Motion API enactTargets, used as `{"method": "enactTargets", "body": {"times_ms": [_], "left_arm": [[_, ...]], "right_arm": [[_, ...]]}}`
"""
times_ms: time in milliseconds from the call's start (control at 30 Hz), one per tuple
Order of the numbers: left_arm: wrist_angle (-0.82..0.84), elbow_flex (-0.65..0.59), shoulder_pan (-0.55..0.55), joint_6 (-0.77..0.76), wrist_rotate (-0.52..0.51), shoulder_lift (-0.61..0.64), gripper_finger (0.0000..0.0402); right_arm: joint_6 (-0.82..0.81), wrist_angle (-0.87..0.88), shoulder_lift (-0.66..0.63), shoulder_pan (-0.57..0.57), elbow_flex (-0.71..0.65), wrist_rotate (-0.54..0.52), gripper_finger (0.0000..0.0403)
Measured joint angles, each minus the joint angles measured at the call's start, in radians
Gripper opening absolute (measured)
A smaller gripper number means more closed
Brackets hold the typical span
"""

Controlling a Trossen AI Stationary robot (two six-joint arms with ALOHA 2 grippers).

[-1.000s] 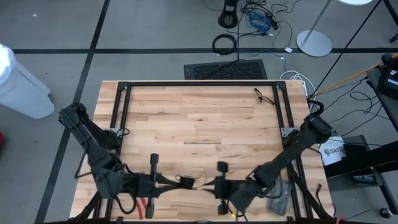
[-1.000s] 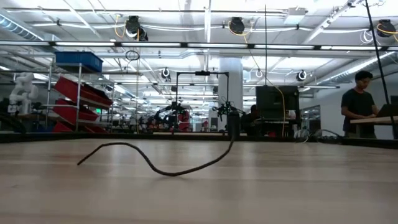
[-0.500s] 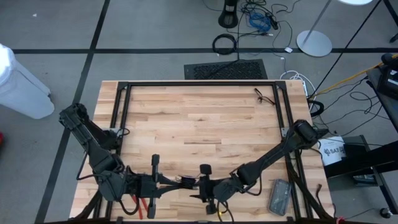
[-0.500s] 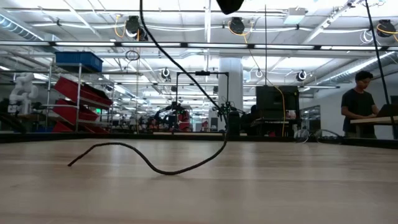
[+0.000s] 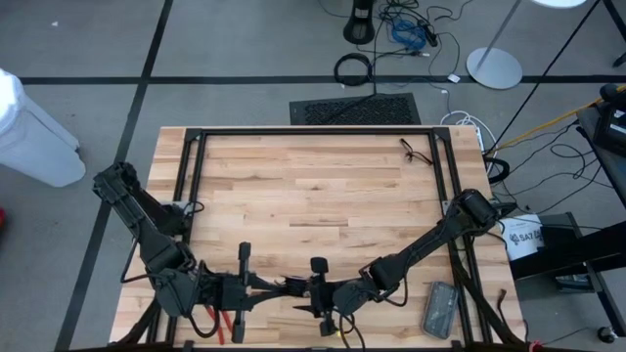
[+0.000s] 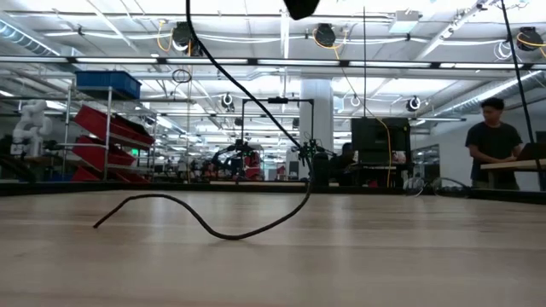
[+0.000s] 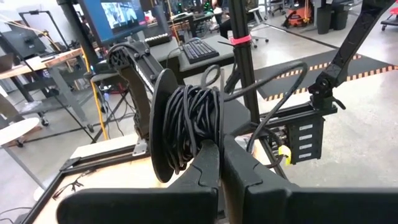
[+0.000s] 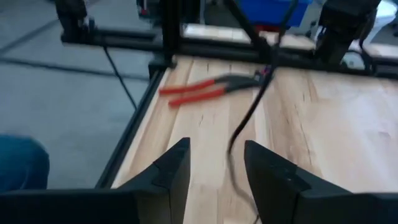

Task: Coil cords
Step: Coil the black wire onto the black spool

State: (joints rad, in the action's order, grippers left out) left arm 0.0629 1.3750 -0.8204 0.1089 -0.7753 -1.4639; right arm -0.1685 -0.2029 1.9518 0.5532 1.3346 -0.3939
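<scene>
The whole table and both arms are seen from straight overhead in the high view. The table is viewed level, from top height, in the low view, facing the room at 12 o'clock; the cord lies close by. From each wrist, a near view is given past that arm's own fingers. The cord and tabletop are shared by the low and right wrist views.

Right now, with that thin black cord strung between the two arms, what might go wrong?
The right gripper stands open with the cord running loose between its fingers, so it may close on nothing. The cord's far end lies slack on the table and could snag or tangle near the red pliers.
</scene>
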Motion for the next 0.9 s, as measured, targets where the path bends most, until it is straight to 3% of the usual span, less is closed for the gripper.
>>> {"method": "enactTargets", "body": {"times_ms": [733,900], "left_arm": [[0.033,0.000,0.000,-0.003,0.001,0.000,0.0002],[0.034,0.000,0.000,-0.002,0.001,0.000,0.0002]], "right_arm": [[0.016,0.026,0.021,-0.011,0.000,0.005,0.0009],[0.012,0.040,0.021,-0.011,0.001,0.005,0.0001]]}}
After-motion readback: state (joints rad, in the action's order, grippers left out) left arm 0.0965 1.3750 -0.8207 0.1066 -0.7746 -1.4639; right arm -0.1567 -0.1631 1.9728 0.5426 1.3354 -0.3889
